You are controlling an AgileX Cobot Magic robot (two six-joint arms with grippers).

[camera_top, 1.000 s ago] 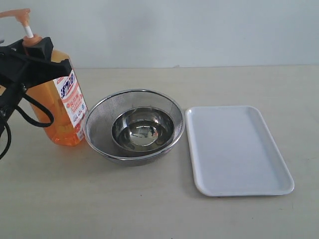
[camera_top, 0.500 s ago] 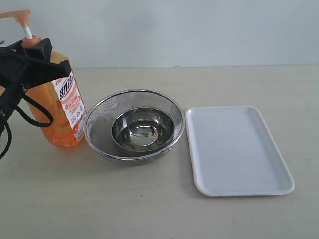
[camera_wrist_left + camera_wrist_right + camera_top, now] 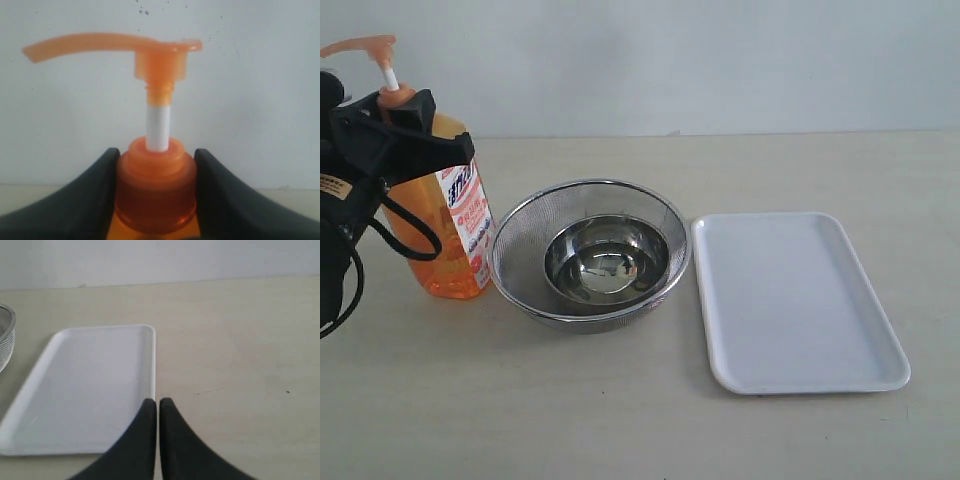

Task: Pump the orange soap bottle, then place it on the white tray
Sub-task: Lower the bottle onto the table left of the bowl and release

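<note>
The orange soap bottle (image 3: 448, 262) stands at the table's far left, beside the bowl, and its base looks to rest on the table. My left gripper (image 3: 412, 122) is shut on its orange collar (image 3: 155, 192), one black finger on each side. The pump head (image 3: 160, 50) is raised on its white stem (image 3: 158, 127), with nothing touching it. The white tray (image 3: 790, 300) lies flat to the right of the bowl with nothing on it. My right gripper (image 3: 158, 402) is shut on nothing and hovers by the tray's (image 3: 90, 385) long edge; the exterior view does not show it.
A round steel mesh bowl (image 3: 520, 235) with a smaller steel bowl inside sits between the bottle and the tray, close to both. Its rim (image 3: 5, 335) shows at the edge of the right wrist view. A pale wall stands behind the table.
My left gripper and the bottle's top have shifted a little right and down, and more of the left arm has come into view. Bowl and tray have not moved.
</note>
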